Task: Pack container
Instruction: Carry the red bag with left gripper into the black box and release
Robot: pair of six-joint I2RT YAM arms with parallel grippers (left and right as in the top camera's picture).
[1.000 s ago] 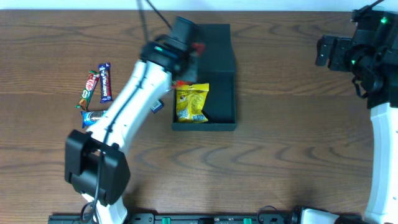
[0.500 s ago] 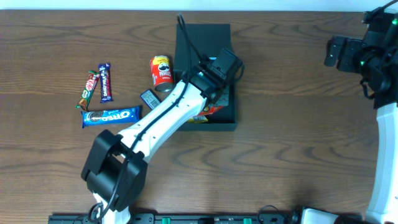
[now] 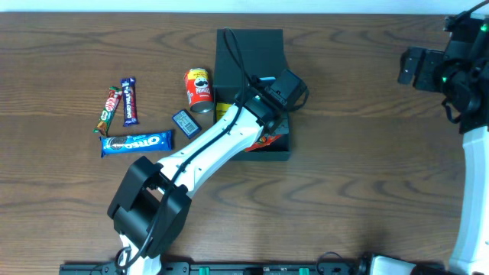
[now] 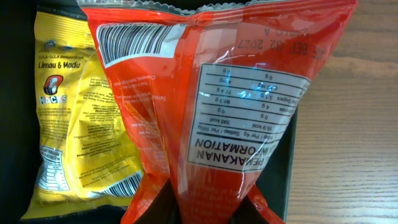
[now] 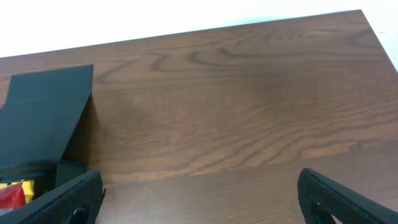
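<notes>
Overhead: left gripper point(image 3: 269, 131) low over the near right part of the container point(image 3: 276, 154), arm slanted across the box from the near left; red packet point(image 3: 267, 142) showing just under the wrist, inside the near right corner; yellow packet point(image 3: 222, 113) peeking out by the left wall; lid flap point(image 3: 260, 50) folded back on the far side. Crisps can point(image 3: 199, 88), blue biscuit pack point(image 3: 136, 142) and chocolate bars point(image 3: 129, 101) on the table point(image 3: 359, 176) left of the box, not yet packed. Right gripper point(image 3: 419, 65) well apart at the far right edge. Left wrist: fingers point(image 4: 158, 211) pinched on the near end of the red packet point(image 4: 211, 106), film bunched between them, nothing else held; long axis of the packet running straight away from the fingers, parallel to the yellow packet point(image 4: 74, 124) and overlapping its right edge; dark container wall point(image 4: 281, 180) just right of the packet, bare wood beyond. Judged: packet directly under the grip and over the free right half, so letting go alone should seat it; possible snag on the right wall. Right wrist: right gripper point(image 5: 202, 199) spread wide, empty, above bare table; container point(image 5: 43, 118) off to its left. Left arm plainly the nearer one
</notes>
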